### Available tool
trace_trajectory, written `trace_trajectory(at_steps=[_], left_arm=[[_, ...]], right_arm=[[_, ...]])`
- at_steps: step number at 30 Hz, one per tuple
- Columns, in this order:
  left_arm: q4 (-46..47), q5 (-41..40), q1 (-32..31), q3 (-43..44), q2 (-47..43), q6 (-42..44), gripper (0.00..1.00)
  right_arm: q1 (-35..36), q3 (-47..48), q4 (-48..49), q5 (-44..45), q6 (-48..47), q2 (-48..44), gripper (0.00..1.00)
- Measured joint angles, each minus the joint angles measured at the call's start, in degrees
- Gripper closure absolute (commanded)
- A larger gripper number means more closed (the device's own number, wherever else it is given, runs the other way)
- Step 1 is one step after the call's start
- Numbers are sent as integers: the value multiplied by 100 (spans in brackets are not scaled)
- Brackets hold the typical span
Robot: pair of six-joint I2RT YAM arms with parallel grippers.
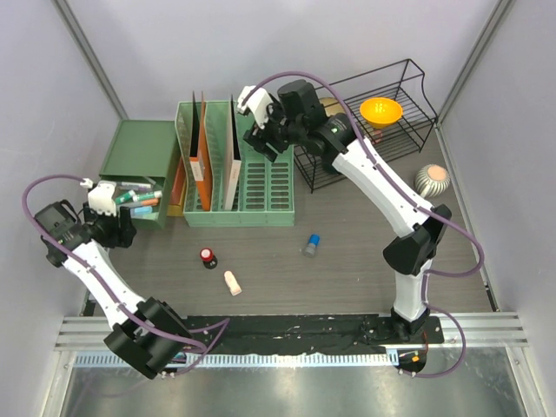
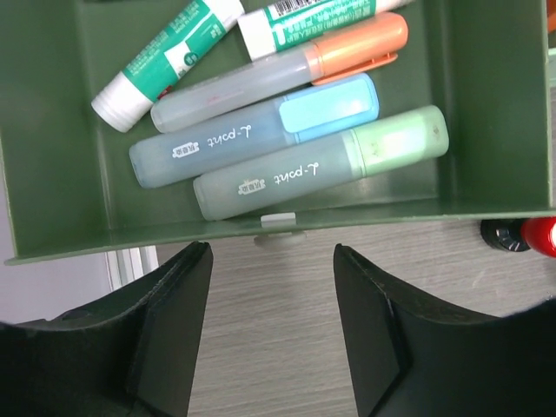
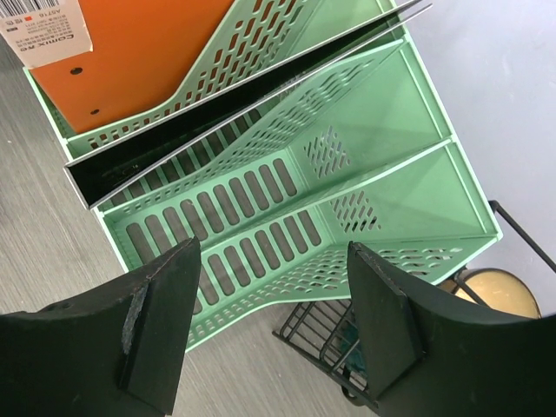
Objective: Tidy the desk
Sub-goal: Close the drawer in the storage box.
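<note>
The desk (image 1: 347, 278) is a dark wood-grain top. On it lie a small red-capped bottle (image 1: 208, 257), a pale pink stick (image 1: 232, 282) and a blue-capped tube (image 1: 311, 245). My left gripper (image 1: 126, 224) hovers low at the front edge of an open green drawer (image 2: 52, 174). Its jaws are open around bare desk (image 2: 269, 330), just short of the drawer's small handle (image 2: 278, 224). The drawer holds a glue stick (image 2: 165, 52) and orange (image 2: 347, 48), blue (image 2: 261, 130) and green (image 2: 321, 161) highlighters. My right gripper (image 3: 274, 287) hangs open and empty above the green file rack (image 3: 287, 200).
The green drawer unit (image 1: 139, 152) stands at the back left. An orange folder (image 3: 148, 52) and a dark divider fill the rack's left slots. A black wire basket (image 1: 382, 130) holds an orange bowl (image 1: 380, 110). A striped round pot (image 1: 432, 179) sits at the right.
</note>
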Motion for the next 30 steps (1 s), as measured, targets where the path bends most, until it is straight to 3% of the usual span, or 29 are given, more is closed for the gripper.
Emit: trace_trajectory(at_steps=[12,22,30], left_arm=[[538,111,-57,-470,-37,-184,53],[1010,275,-70,-789,-439,-544,74],[1178,345,-76,-817,-549,-708,77]], right_arm=[[0,-149,0,151,0,-188,28],[0,-330,-7,208,0,-190,28],[0,-535,-11,249,-13,-197,28]])
